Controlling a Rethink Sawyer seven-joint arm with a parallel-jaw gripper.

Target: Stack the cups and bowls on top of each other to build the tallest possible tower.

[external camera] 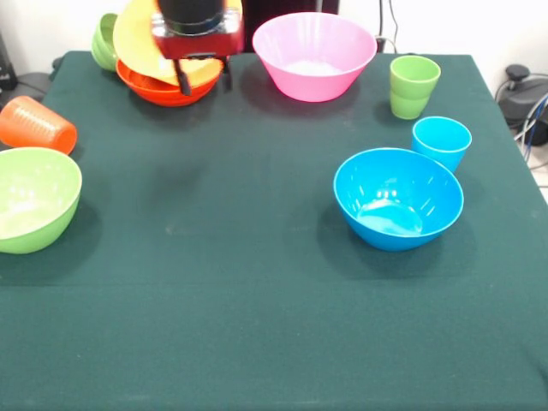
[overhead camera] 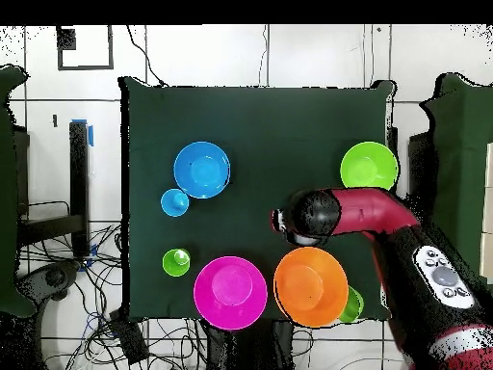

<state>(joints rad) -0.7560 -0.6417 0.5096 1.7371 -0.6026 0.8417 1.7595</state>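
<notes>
While the arm reaches down at the far side of the counter [external camera: 257,282], we see the claw [external camera: 204,79] with its 2 dark fingertips hanging just above the large yellow bowl [external camera: 141,38], which sits tilted inside the red-orange bowl [external camera: 158,90]. The claw does not grip the yellow bowl's rim; its fingers stand wide apart. Behind that pair a small green cup [external camera: 104,39] peeks out at the counter's far edge.

Beside them, the large pink bowl [external camera: 313,53] stands upright and apart. Further along the far side, the lime green cup [external camera: 413,84] is upright, with the light blue cup [external camera: 441,141] nearer the camera and just beside the blue bowl [external camera: 398,197]; we cannot tell if those 2 touch. At the other side the orange cup [external camera: 36,125] lies on its side, close to the lime green bowl [external camera: 32,210], which sits upright at the counter's edge.

From overhead, the red arm [overhead camera: 371,212] crosses above the counter, its black wrist sitting between the lime green bowl and the yellow bowl, and it hides the orange cup.
</notes>
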